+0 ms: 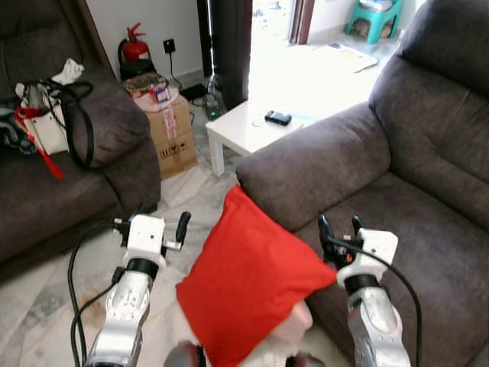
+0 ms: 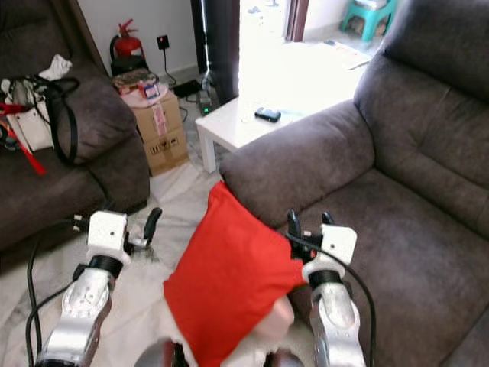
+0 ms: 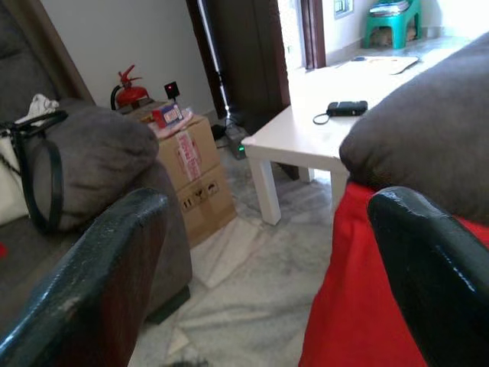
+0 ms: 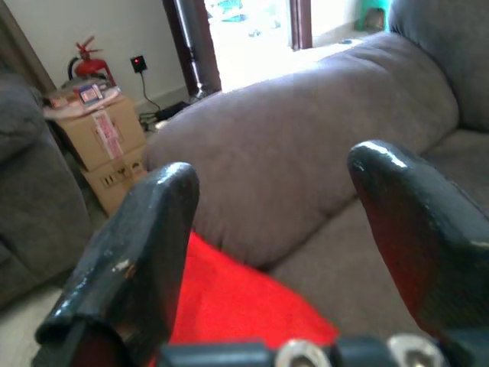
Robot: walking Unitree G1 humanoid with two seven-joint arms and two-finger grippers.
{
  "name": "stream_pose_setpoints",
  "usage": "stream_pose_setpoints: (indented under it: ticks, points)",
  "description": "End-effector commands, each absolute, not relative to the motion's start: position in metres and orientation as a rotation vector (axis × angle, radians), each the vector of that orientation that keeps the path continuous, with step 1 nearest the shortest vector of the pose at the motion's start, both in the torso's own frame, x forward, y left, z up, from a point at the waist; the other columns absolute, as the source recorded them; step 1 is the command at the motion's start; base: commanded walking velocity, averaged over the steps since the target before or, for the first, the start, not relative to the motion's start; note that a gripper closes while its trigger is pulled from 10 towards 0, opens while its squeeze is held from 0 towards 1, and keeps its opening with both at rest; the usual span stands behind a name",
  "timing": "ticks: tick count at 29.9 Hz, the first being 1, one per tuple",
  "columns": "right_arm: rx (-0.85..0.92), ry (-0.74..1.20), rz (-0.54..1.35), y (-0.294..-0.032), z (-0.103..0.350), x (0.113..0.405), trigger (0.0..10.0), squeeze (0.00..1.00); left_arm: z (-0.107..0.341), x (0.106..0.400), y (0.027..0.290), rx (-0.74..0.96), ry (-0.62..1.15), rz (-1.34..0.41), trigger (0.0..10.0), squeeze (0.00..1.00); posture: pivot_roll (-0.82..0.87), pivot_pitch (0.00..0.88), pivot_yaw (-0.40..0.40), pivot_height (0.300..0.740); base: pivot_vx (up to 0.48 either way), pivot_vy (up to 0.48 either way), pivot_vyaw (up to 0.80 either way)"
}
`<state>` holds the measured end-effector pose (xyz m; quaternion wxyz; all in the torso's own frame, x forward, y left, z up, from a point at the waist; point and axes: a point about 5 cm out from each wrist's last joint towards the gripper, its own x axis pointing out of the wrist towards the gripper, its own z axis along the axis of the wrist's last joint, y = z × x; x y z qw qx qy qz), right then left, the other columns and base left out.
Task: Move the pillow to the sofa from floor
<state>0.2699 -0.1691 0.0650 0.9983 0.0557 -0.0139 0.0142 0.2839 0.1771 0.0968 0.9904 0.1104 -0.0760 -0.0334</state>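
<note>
A red pillow (image 1: 244, 283) stands tilted in front of me, its top corner against the armrest (image 1: 321, 160) of the grey sofa (image 1: 428, 229) on my right. My left gripper (image 1: 162, 220) is open just left of the pillow's left edge, with nothing between its fingers. My right gripper (image 1: 341, 228) is open at the pillow's right corner, above the front of the sofa seat. In the right wrist view the red fabric (image 4: 229, 298) lies just below the fingers (image 4: 137, 252). The pillow's lower edge is hidden.
A low white table (image 1: 244, 126) with a black object (image 1: 278, 118) stands beyond the armrest. A cardboard box (image 1: 172, 134) and a fire extinguisher (image 1: 135, 47) are at the back. Another grey sofa (image 1: 76, 183) with bags (image 1: 46, 115) is on the left, marble floor (image 1: 46, 298) between.
</note>
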Motion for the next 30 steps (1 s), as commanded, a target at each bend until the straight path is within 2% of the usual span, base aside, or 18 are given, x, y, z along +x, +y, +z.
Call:
stream_pose_setpoints:
  ticks: [1, 21, 30]
  points:
    - [0.110, -0.031, 0.024, -0.1694, 0.0660, 0.2696, 10.0, 0.00, 0.0968, 0.2847, 0.1752, 0.216, -0.145, -0.081, 10.0, 0.00, 0.03, 0.123, 0.013, 0.632, 0.000, 0.000, 0.00]
    - [0.111, -0.017, 0.041, -0.1662, 0.0651, 0.2709, 10.0, 0.00, 0.0975, 0.2858, 0.1727, 0.212, -0.144, -0.088, 10.0, 0.00, 0.03, 0.124, 0.011, 0.632, 0.000, 0.000, 0.00]
    - [0.116, -0.011, 0.057, -0.1635, 0.0649, 0.2718, 10.0, 0.00, 0.0963, 0.2863, 0.1711, 0.210, -0.141, -0.093, 10.0, 0.00, 0.03, 0.125, 0.011, 0.589, 0.000, 0.000, 0.00]
